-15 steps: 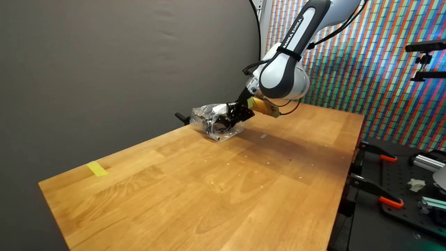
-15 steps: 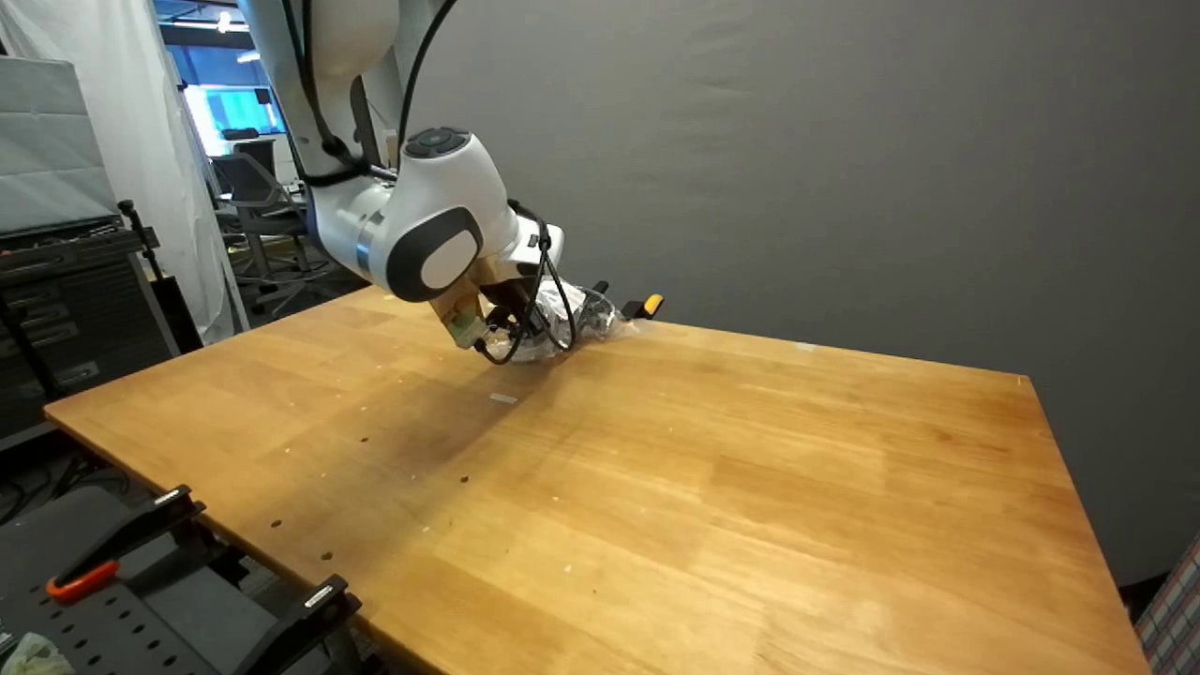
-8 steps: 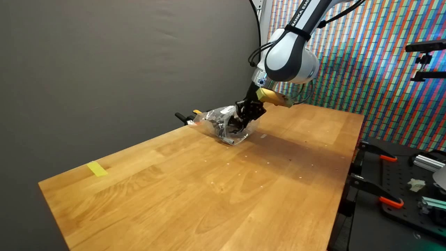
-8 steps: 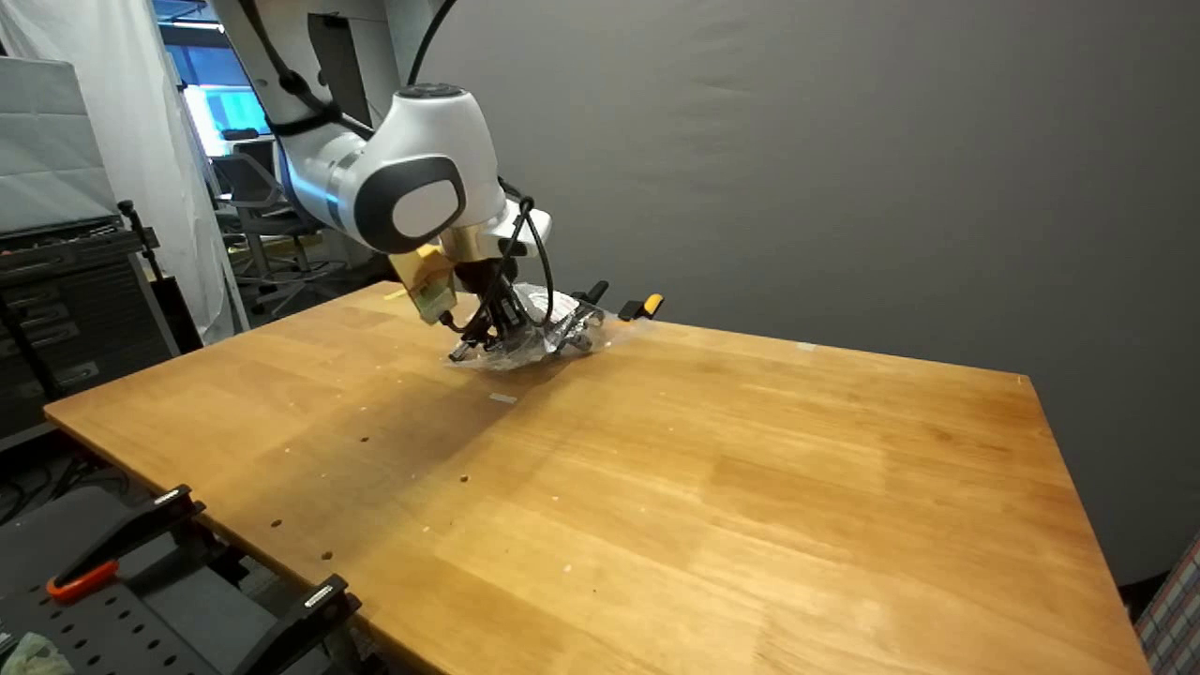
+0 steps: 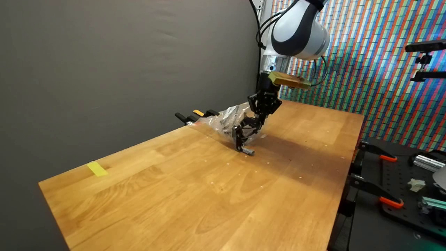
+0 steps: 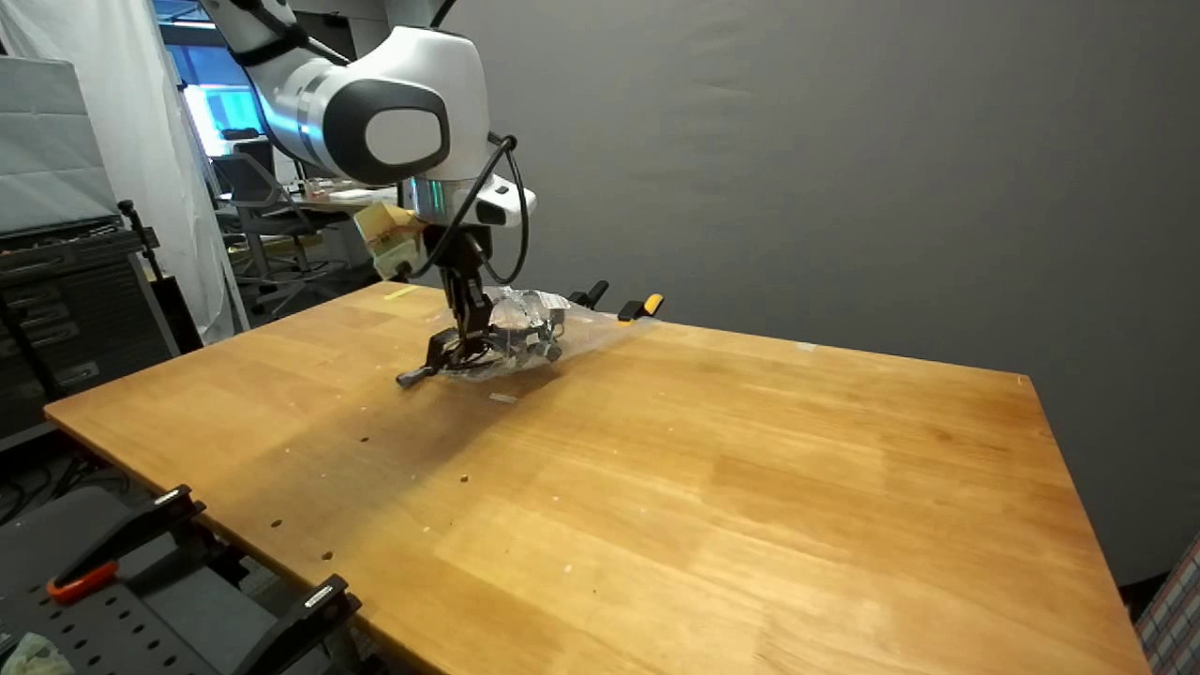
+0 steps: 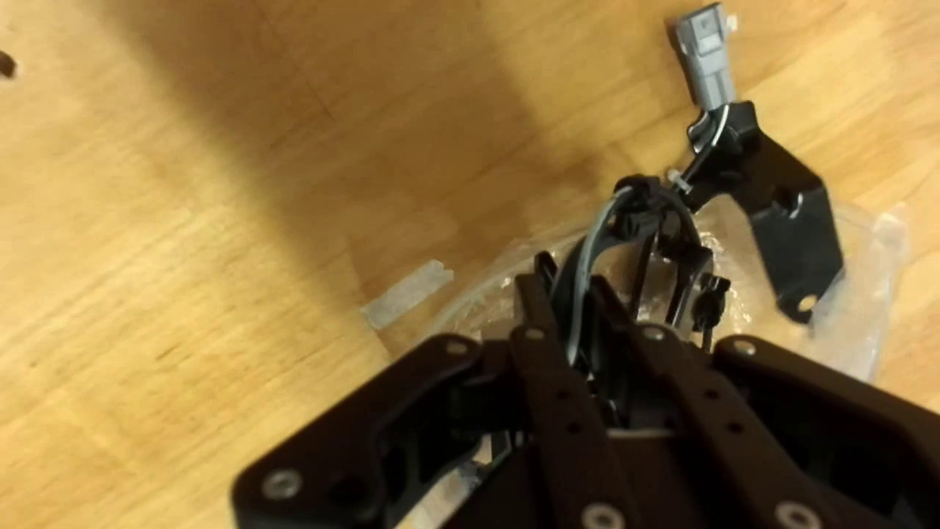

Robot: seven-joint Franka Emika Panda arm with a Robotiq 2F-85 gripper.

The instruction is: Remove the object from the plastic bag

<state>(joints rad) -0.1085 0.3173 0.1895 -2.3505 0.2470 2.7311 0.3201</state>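
Note:
The object is a black bracket with wires and a grey connector. In the wrist view its flat plate point(image 7: 782, 206) and grey connector point(image 7: 706, 55) lie beyond the bag's edge over the table. In both exterior views the connector point(image 5: 248, 151) point(image 6: 412, 377) sticks out low, near the tabletop. The clear plastic bag point(image 5: 224, 120) point(image 6: 600, 330) point(image 7: 855, 316) lies crumpled around other dark parts of it, seen through the plastic. My gripper point(image 7: 571, 290) points down, with its fingers closed around a black part and grey wire. How much remains inside the bag is partly hidden by the fingers.
The wooden table point(image 5: 209, 195) point(image 6: 797, 487) has small marks and a pale tape strip point(image 7: 407, 294). Black and yellow clamps point(image 5: 198, 113) point(image 6: 642, 307) sit at the table's edge beside the bag. A yellow tape piece point(image 5: 97, 168) lies near that edge.
My gripper has risen and drawn back from the clamps, turning more upright. The black object has moved with it, and its connector end now shows outside the bag. The bag has stretched out.

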